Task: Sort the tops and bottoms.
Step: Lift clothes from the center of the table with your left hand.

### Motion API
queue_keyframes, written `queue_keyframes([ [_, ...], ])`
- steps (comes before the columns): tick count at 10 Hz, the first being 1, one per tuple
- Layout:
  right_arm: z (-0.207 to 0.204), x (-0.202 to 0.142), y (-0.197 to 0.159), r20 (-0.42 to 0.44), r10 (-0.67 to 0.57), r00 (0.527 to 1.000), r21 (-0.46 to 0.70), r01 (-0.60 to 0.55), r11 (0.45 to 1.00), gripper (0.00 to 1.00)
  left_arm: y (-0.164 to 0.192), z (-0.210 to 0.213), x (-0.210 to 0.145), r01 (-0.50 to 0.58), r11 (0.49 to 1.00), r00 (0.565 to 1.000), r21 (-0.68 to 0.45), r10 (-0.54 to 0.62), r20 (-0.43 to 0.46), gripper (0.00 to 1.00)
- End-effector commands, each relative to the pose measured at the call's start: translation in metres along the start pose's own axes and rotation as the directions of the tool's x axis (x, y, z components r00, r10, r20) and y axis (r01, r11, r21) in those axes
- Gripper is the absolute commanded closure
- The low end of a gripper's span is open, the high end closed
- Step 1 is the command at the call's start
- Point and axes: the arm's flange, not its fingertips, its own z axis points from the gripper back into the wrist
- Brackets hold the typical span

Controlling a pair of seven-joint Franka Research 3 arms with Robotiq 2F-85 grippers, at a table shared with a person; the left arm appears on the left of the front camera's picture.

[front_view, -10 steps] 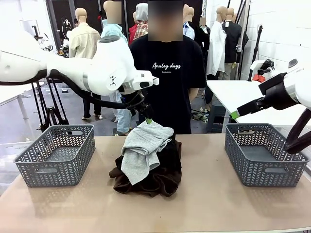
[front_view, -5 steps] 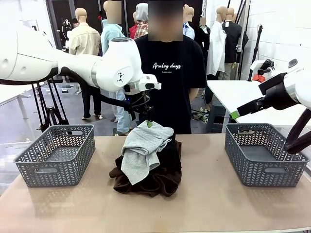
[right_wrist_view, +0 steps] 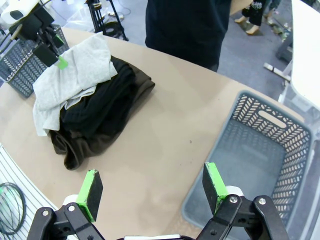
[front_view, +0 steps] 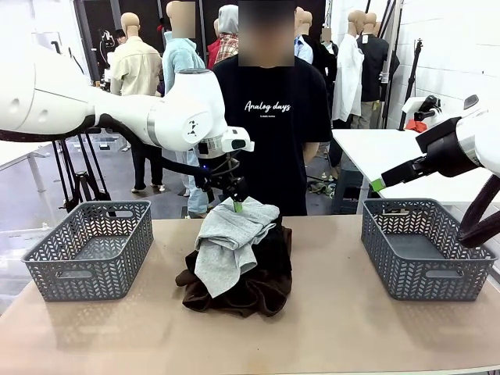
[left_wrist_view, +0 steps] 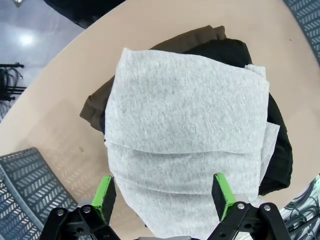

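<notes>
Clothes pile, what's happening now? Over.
Left end effector open, poised over grey top. Right end effector open, raised aside. Top lies on dark bottoms; nothing blocks it.

The grey-white top (front_view: 226, 242) covers most of the dark bottoms (front_view: 250, 293), so their number cannot be told. Whether the left tool (front_view: 237, 205) touches the top's far fold is unclear. The left wrist view's edge cuts off a basket (left_wrist_view: 25, 185).

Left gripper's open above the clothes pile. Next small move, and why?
Probably lower the left gripper straight down and close on the grey-white top. Its jaws stand open right over that garment, which lies uppermost on the dark bottoms, so it can likely be lifted off first without dragging them.
</notes>
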Motion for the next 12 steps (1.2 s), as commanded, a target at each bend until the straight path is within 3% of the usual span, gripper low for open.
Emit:
queue_keyframes([
  [1, -0.002, 0.000, 0.000, 0.007, -0.013, 1.000, 0.011, 0.013, 1.000, 0.00, 0.003, -0.007, -0.002, -0.029, 0.999, 0.999, -0.031, 0.028, -0.028, 0.00],
  [7, -0.002, 0.000, 0.000, 0.007, -0.013, 1.000, 0.011, 0.013, 1.000, 0.00, 0.005, -0.020, 0.000, -0.029, 0.997, 0.998, -0.075, 0.024, -0.065, 0.00],
  [12, -0.002, 0.000, 0.000, 0.007, -0.013, 1.000, 0.011, 0.013, 1.000, 0.00, 0.001, -0.019, -0.002, -0.057, 0.994, 0.991, -0.094, 0.045, -0.124, 0.93],
])
